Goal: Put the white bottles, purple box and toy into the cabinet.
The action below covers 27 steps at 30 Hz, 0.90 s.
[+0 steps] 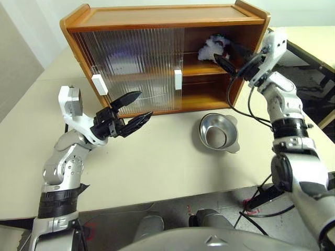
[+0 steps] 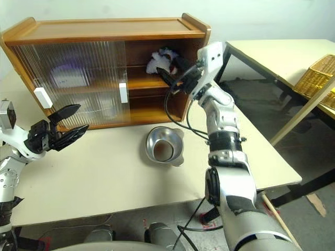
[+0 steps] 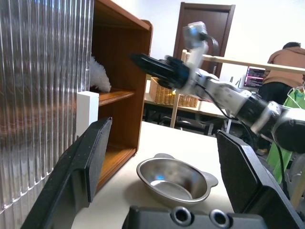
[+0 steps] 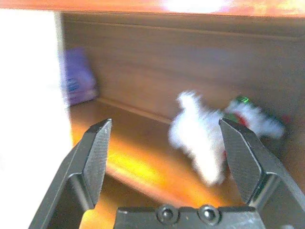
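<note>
The wooden cabinet (image 1: 157, 15) stands at the back of the table, its ribbed doors slid left and its right side open. The toy (image 1: 212, 48), white plush with green and red, lies on the upper shelf (image 4: 138, 162) just inside the opening. My right gripper (image 1: 224, 55) is open at that opening, a little short of the toy (image 4: 205, 133), with nothing between its fingers. The purple box (image 4: 76, 81) sits further back on the same shelf. My left gripper (image 1: 145, 104) hovers open and empty over the table in front of the closed doors. The white bottles are hidden.
A shiny steel bowl (image 1: 219, 133) sits on the table (image 1: 157, 167) in front of the cabinet's open side. A second table and a wicker basket (image 2: 314, 78) lie off to the right. A person (image 3: 281, 67) stands far behind.
</note>
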Each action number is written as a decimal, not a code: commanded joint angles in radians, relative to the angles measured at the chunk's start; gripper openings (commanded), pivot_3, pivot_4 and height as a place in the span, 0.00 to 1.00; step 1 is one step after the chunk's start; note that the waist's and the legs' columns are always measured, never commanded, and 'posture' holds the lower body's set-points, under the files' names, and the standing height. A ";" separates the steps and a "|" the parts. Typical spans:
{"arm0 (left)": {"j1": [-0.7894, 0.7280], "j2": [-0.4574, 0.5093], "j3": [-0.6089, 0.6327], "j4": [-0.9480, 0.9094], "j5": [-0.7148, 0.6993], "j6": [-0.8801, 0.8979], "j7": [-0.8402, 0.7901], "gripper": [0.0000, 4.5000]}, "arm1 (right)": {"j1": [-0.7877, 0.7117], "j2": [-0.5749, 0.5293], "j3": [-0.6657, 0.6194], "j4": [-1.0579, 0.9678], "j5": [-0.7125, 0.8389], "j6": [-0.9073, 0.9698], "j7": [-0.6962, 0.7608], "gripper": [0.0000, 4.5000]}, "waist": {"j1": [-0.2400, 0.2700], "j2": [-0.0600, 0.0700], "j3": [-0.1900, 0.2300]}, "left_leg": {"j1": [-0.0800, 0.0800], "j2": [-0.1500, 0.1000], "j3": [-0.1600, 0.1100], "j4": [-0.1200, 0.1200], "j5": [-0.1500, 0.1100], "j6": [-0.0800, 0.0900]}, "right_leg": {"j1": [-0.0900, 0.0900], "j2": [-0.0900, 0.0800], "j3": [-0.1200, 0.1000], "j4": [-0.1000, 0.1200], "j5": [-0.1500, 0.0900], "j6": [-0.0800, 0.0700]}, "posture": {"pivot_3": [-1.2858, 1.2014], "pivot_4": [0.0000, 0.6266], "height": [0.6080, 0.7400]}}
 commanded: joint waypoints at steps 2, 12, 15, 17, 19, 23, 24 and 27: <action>-0.002 0.008 -0.001 0.006 -0.005 0.008 -0.011 1.00 | 0.132 -0.050 -0.024 -0.224 0.077 0.180 -0.038 1.00 | -0.003 0.000 0.000 | 0.004 0.000 0.000 0.001 0.000 0.000 | 0.004 0.001 0.000 0.000 -0.001 0.002 | 0.50 0.00 1.00; 0.004 0.002 -0.002 0.000 -0.005 0.013 -0.010 1.00 | 0.354 -0.136 -0.063 -0.281 0.247 0.461 0.021 1.00 | -0.012 -0.001 0.001 | 0.018 -0.002 -0.001 0.004 0.000 -0.001 | 0.019 0.001 0.003 -0.001 -0.004 -0.001 | 0.50 0.00 1.00; 0.009 0.004 0.004 -0.003 -0.006 0.013 -0.010 1.00 | 0.401 -0.142 -0.080 -0.275 0.319 0.604 0.022 1.00 | -0.011 -0.001 0.001 | 0.017 -0.002 -0.001 0.003 -0.001 -0.001 | 0.018 0.001 0.003 -0.001 -0.006 -0.004 | 0.51 0.01 1.00; 0.017 0.007 0.011 -0.009 -0.008 0.014 -0.007 1.00 | 0.414 -0.136 -0.120 -0.259 0.389 0.717 -0.004 1.00 | -0.010 -0.001 0.001 | 0.015 -0.002 -0.001 0.002 -0.001 -0.001 | 0.016 0.001 0.003 -0.001 -0.008 -0.003 | 0.51 0.01 1.00; 0.023 0.009 0.015 -0.012 -0.009 0.014 -0.006 1.00 | 0.416 -0.133 -0.148 -0.248 0.422 0.765 -0.024 1.00 | -0.010 -0.001 0.001 | 0.013 -0.002 -0.001 0.002 -0.002 -0.003 | 0.015 0.002 0.003 -0.001 -0.011 -0.003 | 0.51 0.01 1.00; 0.029 0.009 0.015 -0.019 -0.011 0.015 -0.001 1.00 | 0.415 -0.140 -0.210 -0.209 0.482 0.865 -0.061 1.00 | -0.003 -0.001 0.001 | 0.009 -0.002 0.000 0.002 -0.003 -0.005 | 0.013 0.003 0.003 -0.001 -0.014 0.000 | 0.51 0.01 1.00; 0.029 0.009 0.015 -0.020 -0.011 0.015 0.000 1.00 | 0.420 -0.145 -0.229 -0.198 0.499 0.894 -0.069 1.00 | -0.001 -0.001 0.001 | 0.008 -0.003 0.000 0.002 -0.003 -0.005 | 0.012 0.003 0.004 -0.001 -0.015 0.001 | 0.51 0.01 1.00; 0.030 0.009 0.015 -0.023 -0.012 0.016 0.001 1.00 | 0.429 -0.156 -0.296 -0.158 0.555 1.005 -0.108 1.00 | 0.006 -0.001 0.001 | 0.007 -0.004 0.000 0.003 -0.004 -0.006 | 0.012 0.003 0.004 -0.001 -0.016 0.002 | 0.51 0.01 1.00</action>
